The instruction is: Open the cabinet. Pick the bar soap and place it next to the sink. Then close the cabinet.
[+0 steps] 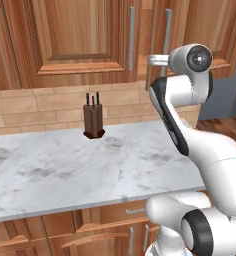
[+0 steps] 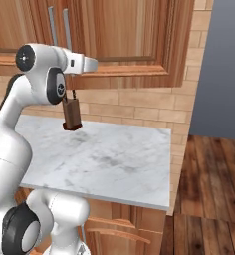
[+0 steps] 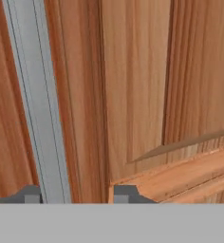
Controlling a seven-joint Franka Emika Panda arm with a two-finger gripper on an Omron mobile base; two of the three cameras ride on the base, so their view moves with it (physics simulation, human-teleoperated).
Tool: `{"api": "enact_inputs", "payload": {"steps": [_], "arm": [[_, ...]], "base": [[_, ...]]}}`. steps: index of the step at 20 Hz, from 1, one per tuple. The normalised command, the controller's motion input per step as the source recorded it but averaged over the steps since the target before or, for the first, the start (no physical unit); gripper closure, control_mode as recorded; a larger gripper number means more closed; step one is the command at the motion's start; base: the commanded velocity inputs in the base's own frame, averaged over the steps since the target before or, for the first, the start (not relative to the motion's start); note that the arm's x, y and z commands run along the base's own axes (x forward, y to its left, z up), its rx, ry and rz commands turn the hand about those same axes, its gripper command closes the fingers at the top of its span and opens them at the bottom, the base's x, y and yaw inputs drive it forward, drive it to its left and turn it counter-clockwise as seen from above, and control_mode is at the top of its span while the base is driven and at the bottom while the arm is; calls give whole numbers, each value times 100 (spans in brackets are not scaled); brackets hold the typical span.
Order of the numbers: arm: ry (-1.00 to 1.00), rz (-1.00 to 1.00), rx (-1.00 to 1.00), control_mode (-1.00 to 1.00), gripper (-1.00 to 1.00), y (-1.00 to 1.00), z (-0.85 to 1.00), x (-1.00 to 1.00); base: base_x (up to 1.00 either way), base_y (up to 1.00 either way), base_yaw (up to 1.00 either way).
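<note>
The cabinet hangs over the counter with both reddish-brown doors shut. My arm reaches up to the lower end of the right door's silver bar handle. In the hand view the handle runs upright against the door panel. My gripper has its two dark fingertips on either side of the bar, still open around it. The bar soap is hidden and the sink is out of view.
A brown knife block stands on the white marble counter against the tan tile wall. The counter ends at the right beside wooden floor and a grey wall. Low cabinets sit under the counter.
</note>
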Motion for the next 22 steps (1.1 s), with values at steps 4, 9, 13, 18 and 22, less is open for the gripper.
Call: {"api": "enact_inputs", "payload": {"steps": [4,9,13,18,22], "arm": [[8,-4,0,-100,100,-90,0,-100],[16,-6,0,-100,100,-93,0,-100],[22,-5,0,-100,-100,-71,-2,-99],[6,3,-9,-100,-100,37,-34,-88],[-12,4,-30,-100,-100,96,-30,-95]], "base": [[0,0,0],[0,0,0],[0,0,0],[0,0,0],[0,0,0]]}}
